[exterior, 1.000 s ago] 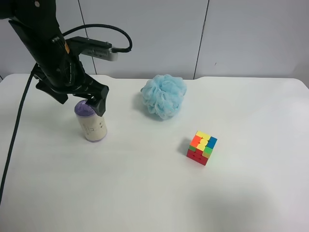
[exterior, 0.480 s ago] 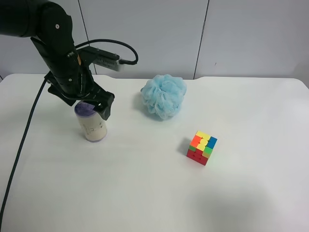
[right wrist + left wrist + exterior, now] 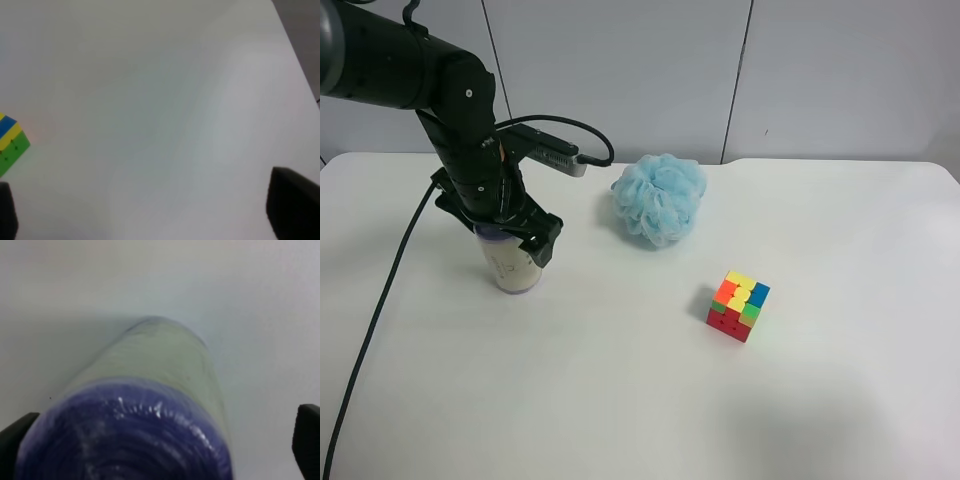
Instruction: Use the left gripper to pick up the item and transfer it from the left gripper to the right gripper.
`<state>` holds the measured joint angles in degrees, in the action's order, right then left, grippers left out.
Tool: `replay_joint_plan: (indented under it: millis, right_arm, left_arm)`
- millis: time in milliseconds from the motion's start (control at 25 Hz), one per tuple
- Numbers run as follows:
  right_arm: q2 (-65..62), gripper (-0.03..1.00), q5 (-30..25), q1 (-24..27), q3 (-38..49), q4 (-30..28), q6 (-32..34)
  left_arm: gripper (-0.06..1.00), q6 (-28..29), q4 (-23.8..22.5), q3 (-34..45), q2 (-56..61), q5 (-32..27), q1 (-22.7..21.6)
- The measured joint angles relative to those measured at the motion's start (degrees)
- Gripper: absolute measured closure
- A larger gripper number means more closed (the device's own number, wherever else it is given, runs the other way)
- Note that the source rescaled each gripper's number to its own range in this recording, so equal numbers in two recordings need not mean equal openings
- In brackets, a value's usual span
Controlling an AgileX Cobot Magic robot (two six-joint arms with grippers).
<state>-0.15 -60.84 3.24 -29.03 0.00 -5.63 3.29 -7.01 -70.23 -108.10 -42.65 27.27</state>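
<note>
Toward the bench's [image 3: 620,400] left edge, the item [image 3: 512,268] is standing upright, its long axis vertical and a purple end facing up. The left claw [image 3: 508,232] is hanging directly over it, jaws spread wide and straddling the top end, not clamping it. The grasp is depending on a straight descent. Rightward, the bath puff [image 3: 660,198] and puzzle cube [image 3: 738,306] are sitting well apart. The right claw [image 3: 160,210], jaws likewise apart and empty, is hovering over bare bench near the cube.
</note>
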Motion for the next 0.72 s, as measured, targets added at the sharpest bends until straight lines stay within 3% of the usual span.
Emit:
replay_joint_plan:
  millis: [80, 160, 360, 720]
  right_arm:
    - [0.00, -0.03, 0.00, 0.00, 0.00, 0.00, 0.00]
    - [0.00, -0.03, 0.00, 0.00, 0.00, 0.00, 0.00]
    - [0.00, -0.03, 0.00, 0.00, 0.00, 0.00, 0.00]
    - [0.00, -0.03, 0.00, 0.00, 0.00, 0.00, 0.00]
  left_arm:
    - [0.06, -0.05, 0.00, 0.00, -0.56, 0.54, 0.00]
    - [0.26, -0.12, 0.00, -0.05, -0.84, 0.67, 0.00]
    - [0.94, -0.23, -0.40, -0.05, -1.01, 0.74, 0.00]
    - [0.94, -1.76, -0.33, -0.05, -0.31, 0.30, 0.00]
